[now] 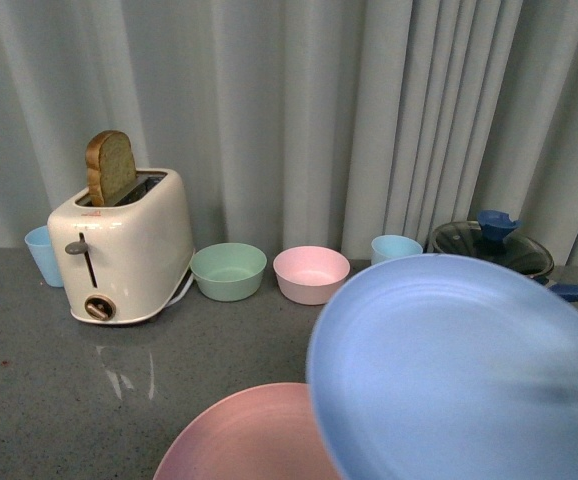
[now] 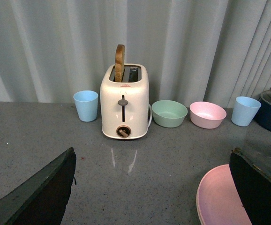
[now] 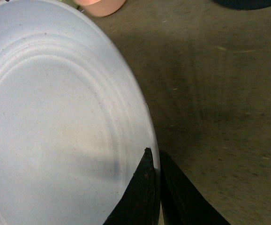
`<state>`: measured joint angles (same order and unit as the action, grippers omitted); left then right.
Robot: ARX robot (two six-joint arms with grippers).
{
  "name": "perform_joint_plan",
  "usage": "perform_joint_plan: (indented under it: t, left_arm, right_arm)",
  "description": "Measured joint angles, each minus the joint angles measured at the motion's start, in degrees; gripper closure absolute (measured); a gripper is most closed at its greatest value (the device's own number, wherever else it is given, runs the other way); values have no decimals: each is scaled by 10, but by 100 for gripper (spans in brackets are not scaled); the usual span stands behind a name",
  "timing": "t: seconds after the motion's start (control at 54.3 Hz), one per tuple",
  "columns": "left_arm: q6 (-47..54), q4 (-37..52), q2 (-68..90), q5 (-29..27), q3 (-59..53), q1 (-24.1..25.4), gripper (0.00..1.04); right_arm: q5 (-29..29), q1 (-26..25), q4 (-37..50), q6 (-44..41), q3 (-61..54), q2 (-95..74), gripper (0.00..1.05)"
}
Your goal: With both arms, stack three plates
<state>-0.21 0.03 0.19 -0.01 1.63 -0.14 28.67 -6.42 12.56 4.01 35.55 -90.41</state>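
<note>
The blue plate (image 1: 459, 370) is up off the surface (image 1: 39, 390), pinched at its rim by the right gripper (image 3: 155, 158). The jaws are closed down on the edge with the rim caught between them. In the front view the plate hangs tilted, and its lower left edge overlaps the pink plate (image 1: 254, 440), which lies flat on the surface close to me.

The left gripper (image 2: 153, 154) hovers over bare surface with its jaws spread wide and nothing in them. The pink plate sits just beside its right-hand finger. I can't find the beige plate in any view.

My read is that this is the carry-over, blue onto pink. An edge grip on a plate this wide lets it droop and swing, so I want a slow move. I'd level it first, centre it over the pink one, and lower until the rims nest before I let the jaws part. Dropping it from a tilt could make it skid off or shove the pink plate. The left arm is free and could steady the pink rim if needed.

The toaster (image 1: 124, 245) and the bowls at the back are well apart from all this. The dark pot (image 1: 489, 245) on the right is the nearer thing to watch.
</note>
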Motion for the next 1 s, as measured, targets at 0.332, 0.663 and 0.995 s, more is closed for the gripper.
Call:
perform_joint_plan:
  t: [0.332,0.663,0.995]
  left_arm:
    - [0,0,0,0,0,0,7]
    - [0,0,0,0,0,0,7]
    - [0,0,0,0,0,0,7]
  right_arm:
    - [-37,142,46,54,26,-105,102]
    - [-46,158,43,54,42,-135,102]
    - [-53,166,38,50,65,-163,102]
